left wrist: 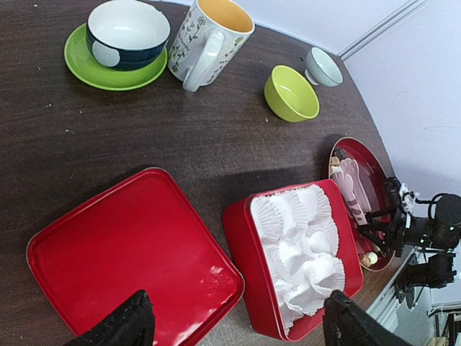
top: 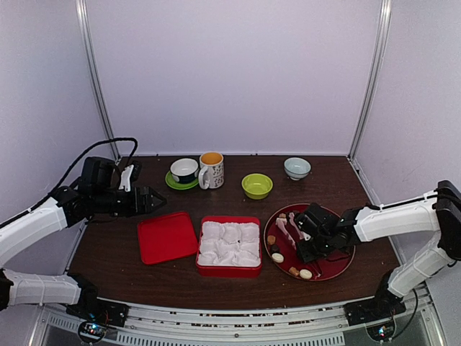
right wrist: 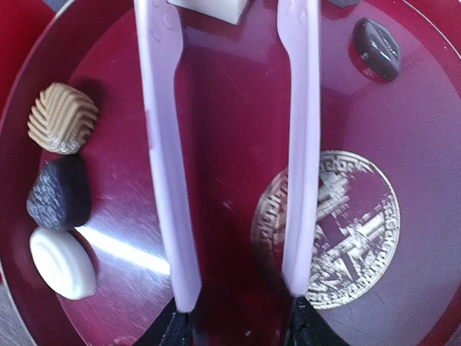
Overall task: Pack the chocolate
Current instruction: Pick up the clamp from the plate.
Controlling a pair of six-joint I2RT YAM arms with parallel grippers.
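Picking stage, right gripper (right wrist: 238, 328) clamped on pink tongs (right wrist: 164, 144) above the chocolate (right wrist: 61, 119) on the right-hand red plate (right wrist: 230, 180), left gripper (top: 155, 200) agape at left; next, probably squeezing tongs round one piece, then carrying left to the lined box (top: 229, 271).

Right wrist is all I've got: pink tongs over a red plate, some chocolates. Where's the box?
Observer: Red box stands just left of the plate.
Operator: Lid on? The pink tongs need to get in.
Observer: Off. The red lid lies flat on the table, left of the box.
Operator: Left arm in the way?
Observer: No. The left end effector is open and empty, hovering beyond the lid's far edge.
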